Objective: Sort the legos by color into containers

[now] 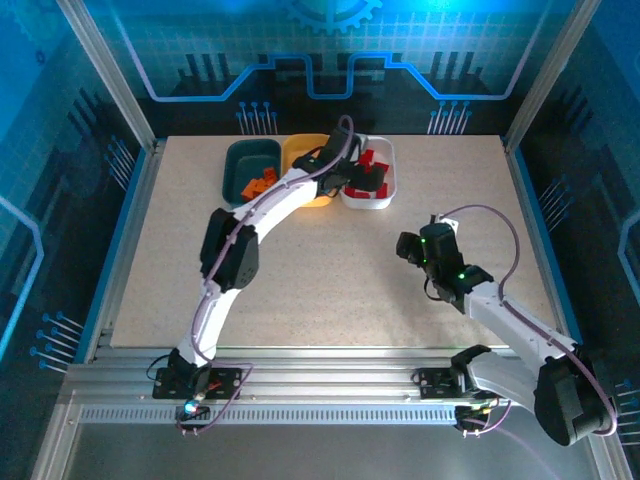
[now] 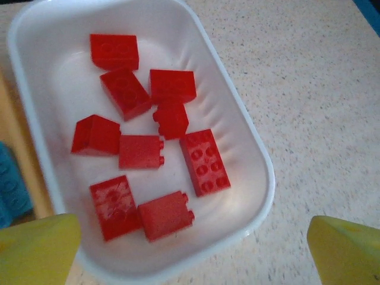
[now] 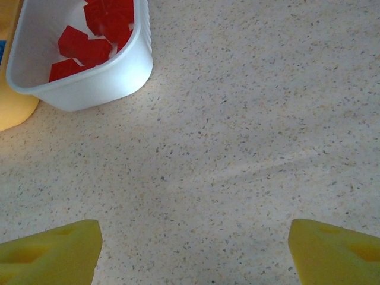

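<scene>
Legos are all lying inside tubs as far as you can check, so I am judging the sort to be at or near its end.

The table is carrying three tubs in a row at its far edge, touching or nearly so. The left arm is reaching across to that row. The right arm is bending over the right half, well apart from the tubs.

The teal tub is standing leftmost, the yellow-orange tub in the middle and the white tub on the right. The left arm is hiding much of the middle tub, so I am not confirming its full contents.

Your left pincer is hovering over the near end of the white tub with its jaws apart and nothing between them. Your right pincer is hanging over bare table near the white tub, its jaws likewise apart and holding nothing.

Nine red bricks are lying loose in the white tub. Several orange bricks are lying in the teal tub. A light blue brick is showing beyond the yellow-orange wall.

You are left, in my judgement, with verifying the hidden tub and withdrawing both arms.
</scene>
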